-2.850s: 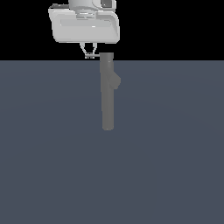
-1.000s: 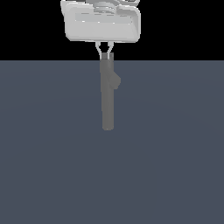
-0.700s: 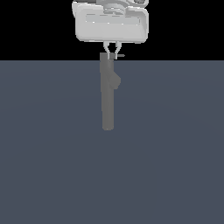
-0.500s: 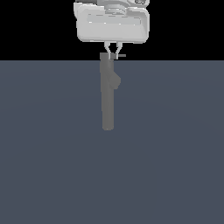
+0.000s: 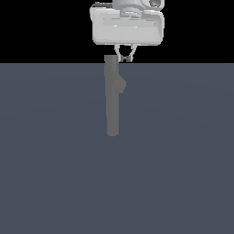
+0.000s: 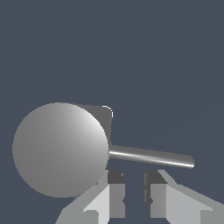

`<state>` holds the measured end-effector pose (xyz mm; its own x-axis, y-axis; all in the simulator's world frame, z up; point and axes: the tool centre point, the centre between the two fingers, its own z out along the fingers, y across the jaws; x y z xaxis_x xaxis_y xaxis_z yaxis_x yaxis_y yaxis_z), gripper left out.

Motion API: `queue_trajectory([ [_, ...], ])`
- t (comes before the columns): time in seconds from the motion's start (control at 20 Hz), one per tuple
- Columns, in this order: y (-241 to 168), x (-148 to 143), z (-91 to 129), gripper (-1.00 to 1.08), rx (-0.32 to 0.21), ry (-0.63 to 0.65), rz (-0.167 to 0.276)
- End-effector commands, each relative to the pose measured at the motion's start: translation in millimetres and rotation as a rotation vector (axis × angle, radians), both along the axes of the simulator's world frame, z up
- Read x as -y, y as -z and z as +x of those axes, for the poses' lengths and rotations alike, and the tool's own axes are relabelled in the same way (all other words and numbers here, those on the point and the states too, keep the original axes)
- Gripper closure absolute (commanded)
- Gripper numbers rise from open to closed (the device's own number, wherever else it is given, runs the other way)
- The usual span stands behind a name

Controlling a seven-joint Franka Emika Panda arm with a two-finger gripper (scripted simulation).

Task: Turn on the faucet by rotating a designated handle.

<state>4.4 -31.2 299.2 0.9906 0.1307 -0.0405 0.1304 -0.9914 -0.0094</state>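
The faucet (image 5: 112, 100) is a tall matte grey column with a short stub spout (image 5: 120, 85) on its side. In the wrist view I look down on its round cap (image 6: 60, 148), with the spout (image 6: 105, 116) poking out behind it. The handle (image 6: 151, 157) is a thin light-grey rod sticking sideways from the cap. My gripper (image 5: 124, 58) hangs at cap height, just to the exterior view's right of the column. In the wrist view the gripper (image 6: 134, 201) is right beside the rod. Its fingers (image 6: 116, 194) are partly open and hold nothing. I cannot make out the handle in the exterior view.
The faucet stands on a plain dark blue-grey floor (image 5: 183, 160) that fills both views. The background above the floor line is black.
My gripper has moved steadily toward the exterior view's right, from left of the column's top to just right of it. The faucet column has not moved.
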Motion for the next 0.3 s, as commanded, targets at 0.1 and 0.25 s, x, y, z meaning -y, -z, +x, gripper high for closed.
queue_trajectory([
  [0.1,-1.1,4.4,30.3,1.08,0.038,0.006,-0.003],
  [0.25,-1.3,8.6,36.4,1.08,0.04,0.011,-0.004],
])
